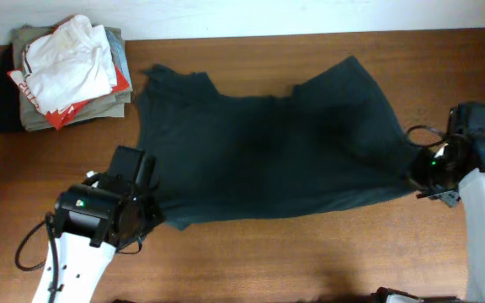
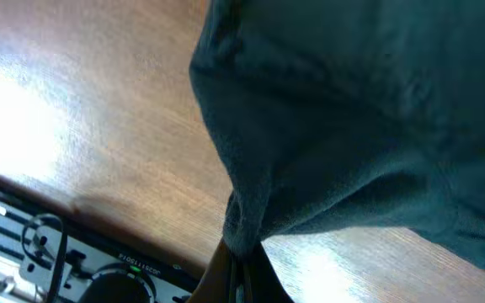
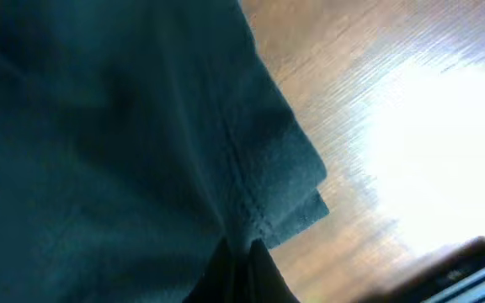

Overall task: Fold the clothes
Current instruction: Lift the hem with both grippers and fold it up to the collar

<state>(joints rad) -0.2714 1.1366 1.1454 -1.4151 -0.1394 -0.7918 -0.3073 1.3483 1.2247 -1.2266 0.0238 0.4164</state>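
A dark teal T-shirt [image 1: 268, 151] lies spread across the middle of the wooden table. My left gripper [image 1: 146, 210] is shut on its front left corner; in the left wrist view the cloth [image 2: 352, 126] bunches into the closed fingers [image 2: 242, 269]. My right gripper [image 1: 418, 175] is shut on the shirt's right edge; in the right wrist view the hemmed corner [image 3: 285, 194] runs into the closed fingers [image 3: 244, 268]. Both pinched edges are lifted well off the table.
A stack of folded clothes [image 1: 66, 71], white, red, grey and olive, sits at the back left corner with a dark garment [image 1: 0, 101] beside it. Bare wood [image 1: 310, 252] shows in front of the shirt.
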